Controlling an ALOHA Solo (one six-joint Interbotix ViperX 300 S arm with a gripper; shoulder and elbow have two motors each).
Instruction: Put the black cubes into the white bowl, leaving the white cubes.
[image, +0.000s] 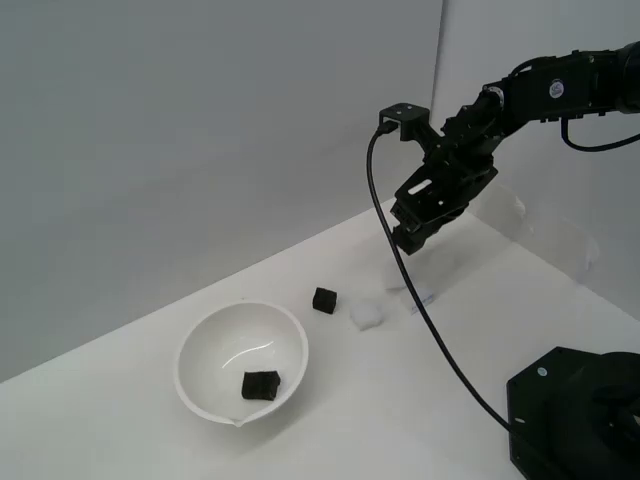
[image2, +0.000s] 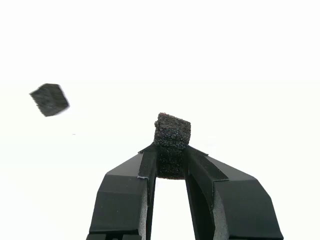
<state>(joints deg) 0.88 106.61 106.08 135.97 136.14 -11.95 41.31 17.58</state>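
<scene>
- Plain white surface (image: 330, 400) before a grey wall.
- Black robot pincer (image2: 172, 167): raised above the surface, clamped on a small matte black foam cube (image2: 172, 132) held between its tips.
- Second black cube (image: 324, 300): on the surface, well apart from the pincer.
- Third black cube (image: 260, 384): inside the round glossy white bowl (image: 205, 345).
- White cube (image: 366, 315): just beside the second black cube.

No legible text, label, brand, number or sign found in either view. The arm housing (image: 560, 90) at the upper right of the exterior view and the black base unit (image: 575, 415) at its lower right each carry a small pale dot, too small to read as any marking.
</scene>
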